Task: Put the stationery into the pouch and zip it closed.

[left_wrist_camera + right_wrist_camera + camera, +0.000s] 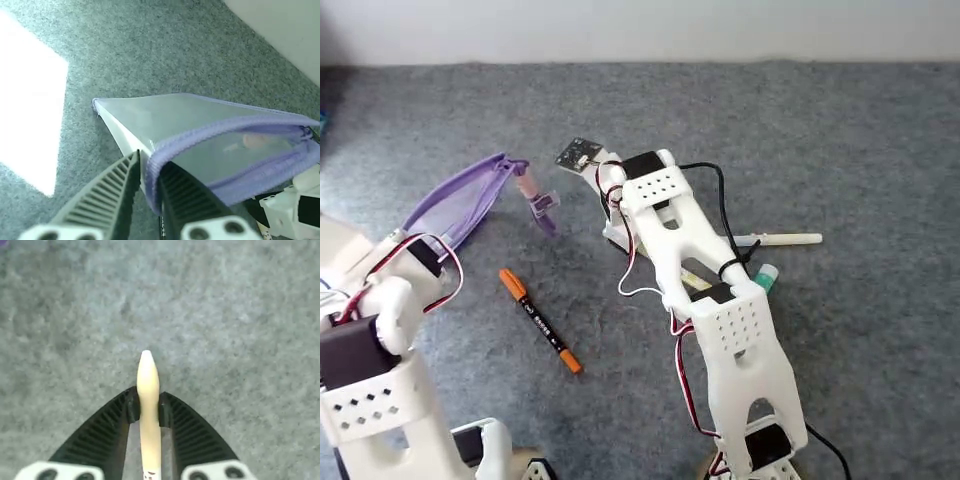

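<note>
The purple translucent pouch (460, 200) (200, 125) lies at the left with its mouth toward the table's middle. My left gripper (442, 242) (150, 165) is shut on its purple edge. A pink item (527, 183) (255, 140) sits at the pouch mouth. My right gripper (148, 402) is shut on a cream pen (147, 375), whose tip pokes past the fingertips above the carpet. In the high view that gripper (618, 235) hangs down just right of the pouch mouth. An orange marker (540, 320) lies between the arms.
A cream pen shaft (780, 239) sticks out from behind the right arm; I cannot tell if it is the held pen. A teal-capped item (765, 275) lies half hidden beside that arm. A small purple-and-clear piece (545, 208) rests by the pouch mouth. Grey carpet (840, 140) covers the table.
</note>
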